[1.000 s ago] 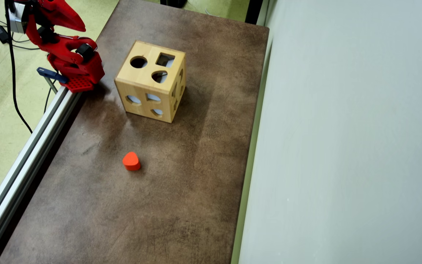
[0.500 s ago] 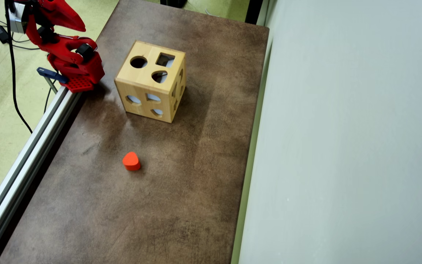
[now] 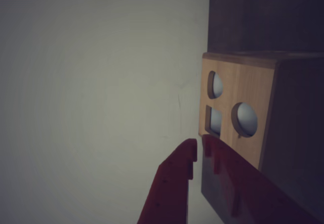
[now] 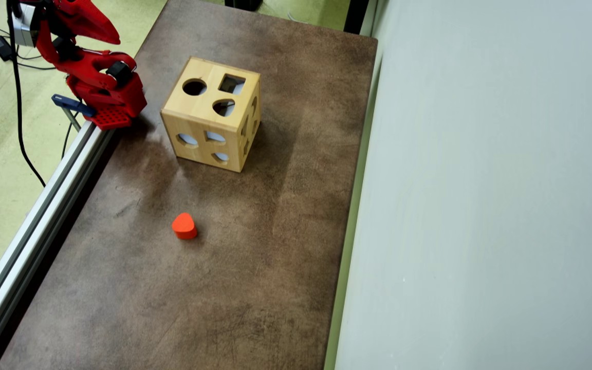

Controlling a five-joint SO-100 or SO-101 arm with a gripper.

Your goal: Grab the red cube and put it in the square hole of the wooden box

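Observation:
A small red-orange block [image 4: 184, 226] with a rounded, heart-like outline lies on the brown table, in front of the wooden box [image 4: 208, 110]. The box top has a round hole, a square hole [image 4: 232, 84] and a rounded one. My red gripper [image 4: 111, 36] is folded back at the far left corner, well away from both block and box. In the wrist view the gripper [image 3: 199, 142] has its tips nearly touching and holds nothing. The box [image 3: 238, 82] shows just beyond it, side face with three holes. The block is out of that view.
A metal rail [image 4: 44, 205] runs along the table's left edge, and the arm's base [image 4: 106, 110] is clamped there. A pale wall [image 4: 481, 205] bounds the right side. Cables lie on the floor at the far left.

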